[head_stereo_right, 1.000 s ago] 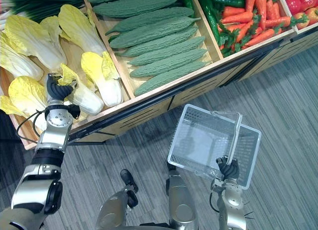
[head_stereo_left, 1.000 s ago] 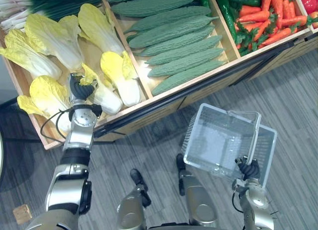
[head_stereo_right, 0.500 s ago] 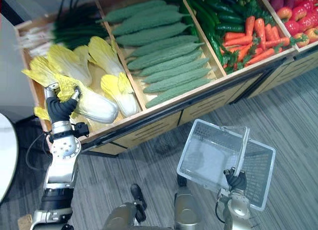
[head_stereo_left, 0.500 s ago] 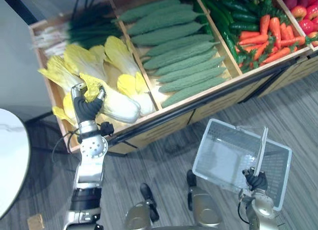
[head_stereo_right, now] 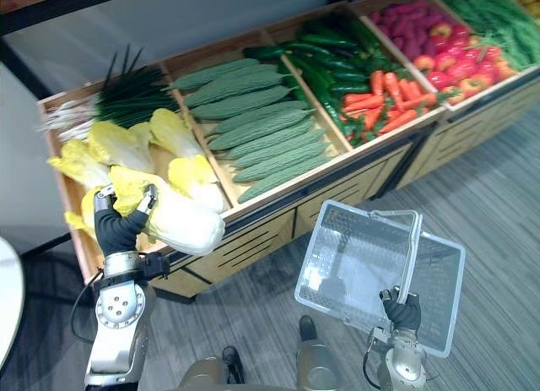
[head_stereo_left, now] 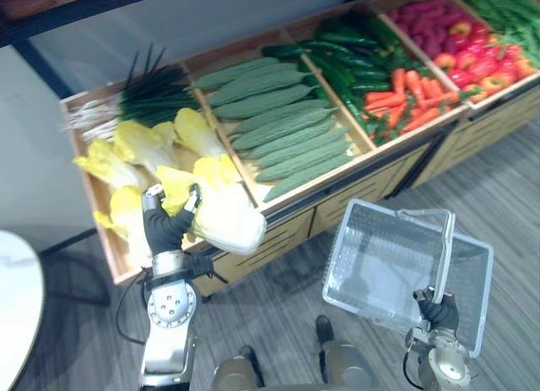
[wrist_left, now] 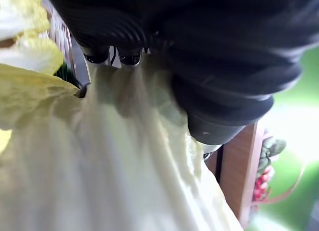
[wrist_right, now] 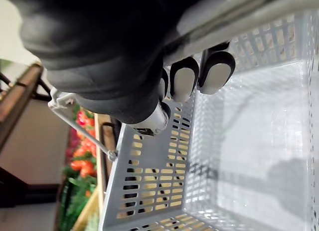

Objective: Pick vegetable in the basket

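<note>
My left hand (head_stereo_left: 166, 228) is shut on a napa cabbage (head_stereo_left: 221, 218), pale white with yellow leaves, held above the front edge of the wooden produce stand (head_stereo_left: 297, 222). The same cabbage (wrist_left: 99, 166) shows close up in the left wrist view. My right hand (head_stereo_left: 438, 311) is shut on the handle of a white plastic basket (head_stereo_left: 384, 264), which hangs empty over the floor at the lower right. The basket's mesh wall (wrist_right: 149, 176) and bare bottom show in the right wrist view.
The stand holds more napa cabbages (head_stereo_left: 135, 146), green onions (head_stereo_left: 143, 95), bitter gourds (head_stereo_left: 270, 112), cucumbers (head_stereo_left: 342, 53), carrots (head_stereo_left: 409, 100) and red produce (head_stereo_left: 468, 62) in separate wooden bins. A round white table (head_stereo_left: 17, 306) sits at the lower left. Grey plank floor (head_stereo_left: 506, 197) lies at the right.
The camera has pulled back and more of the stand now shows. My left hand has lifted the cabbage out of its bin and toward the stand's front edge. The basket stays held.
</note>
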{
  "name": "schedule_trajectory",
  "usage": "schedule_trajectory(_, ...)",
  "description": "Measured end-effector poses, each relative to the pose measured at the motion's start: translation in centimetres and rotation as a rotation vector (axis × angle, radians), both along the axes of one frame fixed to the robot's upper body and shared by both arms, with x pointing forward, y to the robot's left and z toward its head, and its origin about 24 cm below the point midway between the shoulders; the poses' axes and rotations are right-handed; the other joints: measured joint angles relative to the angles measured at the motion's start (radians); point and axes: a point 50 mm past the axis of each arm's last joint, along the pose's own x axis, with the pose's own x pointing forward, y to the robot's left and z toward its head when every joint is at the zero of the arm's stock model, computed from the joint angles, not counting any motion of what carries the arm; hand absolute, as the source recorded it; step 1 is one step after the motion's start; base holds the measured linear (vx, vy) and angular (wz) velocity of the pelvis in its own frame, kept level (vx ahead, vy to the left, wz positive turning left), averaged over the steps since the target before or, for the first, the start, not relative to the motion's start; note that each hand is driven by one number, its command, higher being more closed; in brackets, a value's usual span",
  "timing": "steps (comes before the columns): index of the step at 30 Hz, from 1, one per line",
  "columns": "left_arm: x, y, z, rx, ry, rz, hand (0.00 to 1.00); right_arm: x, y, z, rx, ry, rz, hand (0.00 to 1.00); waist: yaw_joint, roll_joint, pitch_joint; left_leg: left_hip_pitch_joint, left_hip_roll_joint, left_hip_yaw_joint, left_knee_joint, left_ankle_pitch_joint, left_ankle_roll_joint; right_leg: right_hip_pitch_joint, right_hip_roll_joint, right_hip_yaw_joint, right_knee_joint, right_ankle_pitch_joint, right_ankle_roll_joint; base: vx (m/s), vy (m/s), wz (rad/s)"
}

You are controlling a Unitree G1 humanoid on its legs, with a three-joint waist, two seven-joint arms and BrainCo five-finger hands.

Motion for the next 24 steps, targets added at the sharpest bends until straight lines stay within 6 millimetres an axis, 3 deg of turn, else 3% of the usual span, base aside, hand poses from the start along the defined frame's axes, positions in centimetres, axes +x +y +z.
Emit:
schedule_trajectory(1,0.1,-0.3,-0.1,-0.006,0.003,-0.020,1.00,0.9,0.7,0.6,-0.007,-0.030,0.032,1.00,0.001,-0.004,-0.003,0.025,0.014,0.078,-0.006,-0.003,0.006,-0.030,-0.043,-0.152,0.018,-0.012,-0.053,0.01,0.039,-1.40)
schedule_trajectory(2,0.1,-0.4,-0.2,-0.006,0.008,-0.029,1.00,1.4,1.0,0.8,-0.009,-0.041,0.048,1.00,-0.001,-0.009,-0.005,0.039,0.015,0.108,-0.014,-0.005,0.008,-0.044,-0.074,-0.250,0.030,-0.021,-0.076,0.04,0.036,-1.61)
schedule_trajectory(4,1.0,-0.7,-1.1,-0.010,0.048,-0.045,1.00,2.9,1.7,1.0,-0.027,-0.058,0.093,1.00,-0.004,-0.006,-0.006,0.114,0.019,0.225,-0.050,-0.005,0.009,-0.036,-0.200,-0.619,0.063,-0.052,-0.130,0.10,-0.012,-1.51)
schedule_trajectory(6,1.3,-0.7,-1.4,-0.008,0.059,-0.045,1.00,4.0,2.1,1.1,-0.051,-0.056,0.130,1.00,-0.002,-0.005,-0.007,0.148,0.017,0.261,-0.061,0.000,-0.001,-0.020,-0.211,-0.722,0.044,-0.027,-0.151,0.14,-0.084,-1.31)
schedule_trajectory(8,2.2,-1.4,-2.0,-0.006,0.087,-0.073,1.00,4.9,2.1,1.3,-0.087,-0.053,0.182,1.00,-0.007,0.005,-0.010,0.180,0.034,0.263,-0.053,0.002,-0.003,-0.019,-0.145,-0.650,-0.007,0.058,-0.132,0.16,-0.194,-1.27)
schedule_trajectory(9,2.4,-1.6,-2.3,-0.001,0.100,-0.085,1.00,5.0,1.9,1.2,-0.098,-0.045,0.196,1.00,-0.009,0.013,-0.015,0.183,0.050,0.260,-0.033,0.002,-0.003,-0.016,-0.125,-0.638,-0.014,0.058,-0.131,0.18,-0.172,-1.06)
schedule_trajectory(10,2.8,-2.1,-2.5,0.007,0.110,-0.112,1.00,5.0,1.7,1.2,-0.117,-0.034,0.219,1.00,-0.012,0.033,-0.014,0.176,0.107,0.231,0.057,0.005,0.002,0.010,-0.086,-0.614,-0.034,0.058,-0.131,0.21,-0.138,-1.00)
schedule_trajectory(12,3.0,-2.5,-3.1,0.031,0.136,-0.137,1.00,5.1,1.8,0.9,-0.147,-0.008,0.275,1.00,-0.013,0.048,-0.016,0.148,0.183,0.097,0.261,0.072,0.083,0.074,-0.019,-0.558,-0.058,0.046,-0.151,0.26,-0.143,-0.98)
schedule_trajectory(13,3.0,-2.6,-3.4,0.037,0.148,-0.138,1.00,5.1,1.8,1.0,-0.157,-0.006,0.290,1.00,-0.014,0.049,-0.016,0.124,0.183,0.026,0.313,0.086,0.077,0.094,-0.008,-0.540,-0.068,0.043,-0.154,0.23,-0.053,-0.90)
schedule_trajectory(14,3.4,-2.6,-3.8,0.061,0.169,-0.140,1.00,5.3,2.1,1.1,-0.165,-0.007,0.327,1.00,-0.012,0.048,-0.016,0.055,0.124,-0.137,0.359,0.035,0.016,0.134,-0.005,-0.502,-0.098,0.041,-0.157,0.16,0.010,-0.74)
schedule_trajectory(17,3.3,-2.5,-4.0,0.180,0.178,-0.126,1.00,5.6,2.2,1.4,-0.160,-0.018,0.367,1.00,0.001,0.048,-0.016,-0.045,-0.009,-0.330,0.250,-0.019,0.017,0.189,-0.017,-0.426,-0.132,0.040,-0.158,0.19,0.066,-0.70)
schedule_trajectory(19,3.1,-2.4,-4.2,0.235,0.185,-0.116,1.00,5.7,2.9,1.4,-0.150,-0.019,0.408,1.00,0.002,0.050,-0.018,-0.073,-0.079,-0.435,0.116,-0.013,0.007,0.210,-0.029,-0.386,-0.134,0.036,-0.148,0.17,0.139,-0.71)
schedule_trajectory(20,3.1,-2.4,-4.2,0.252,0.184,-0.112,1.00,5.7,3.0,1.3,-0.146,-0.017,0.421,1.00,0.001,0.060,-0.024,-0.074,-0.103,-0.483,0.014,0.014,-0.016,0.222,-0.022,-0.363,-0.147,0.044,-0.130,0.14,0.171,-0.73)
schedule_trajectory(22,3.1,-2.8,-4.3,0.284,0.183,-0.125,1.00,5.5,3.4,1.0,-0.131,-0.006,0.444,1.00,-0.001,0.078,-0.038,-0.062,-0.102,-0.490,-0.067,0.111,-0.002,0.245,-0.001,-0.316,-0.189,0.068,-0.096,0.11,0.176,-0.76)
schedule_trajectory(24,3.3,-3.3,-4.6,0.319,0.199,-0.162,1.00,4.9,3.8,0.3,-0.090,0.014,0.464,1.00,-0.008,0.056,-0.049,-0.036,-0.122,-0.454,-0.121,0.117,0.008,0.263,-0.025,-0.284,-0.228,0.086,-0.072,0.14,0.191,-0.50)
